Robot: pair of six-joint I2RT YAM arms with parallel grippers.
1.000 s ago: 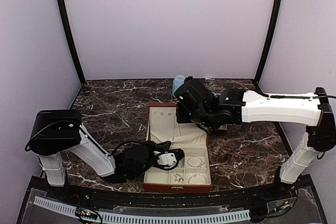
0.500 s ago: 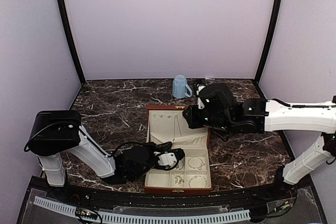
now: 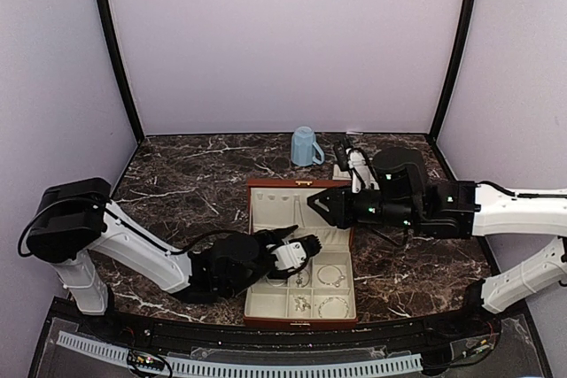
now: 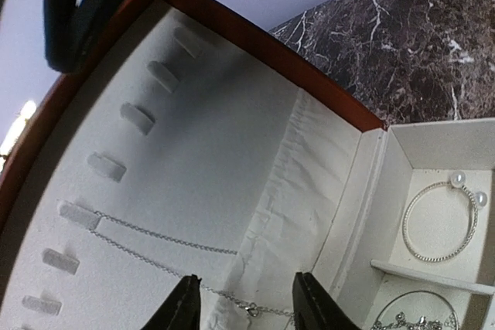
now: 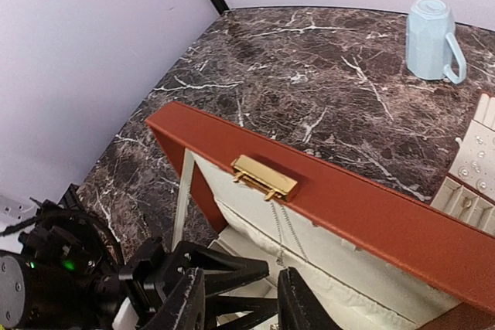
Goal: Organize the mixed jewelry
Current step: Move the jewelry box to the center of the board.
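Hanging step, seemingly: necklace chain (image 4: 166, 241) draped on the box lid (image 4: 232, 152) lining, other jewelry (image 4: 458, 181) in the compartments (image 4: 433, 148). Left gripper (image 4: 246, 301) apart astride the clasp (image 4: 251, 308); right gripper (image 5: 240, 303) apart, empty, by the lid. Next: retreat without snagging.

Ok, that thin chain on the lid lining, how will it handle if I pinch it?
Probably floppy: the chain drapes in slack curves across the lining. Likely very light and, being so fine, hard to pinch. It seems hooked on a tab, so pulling may snag.
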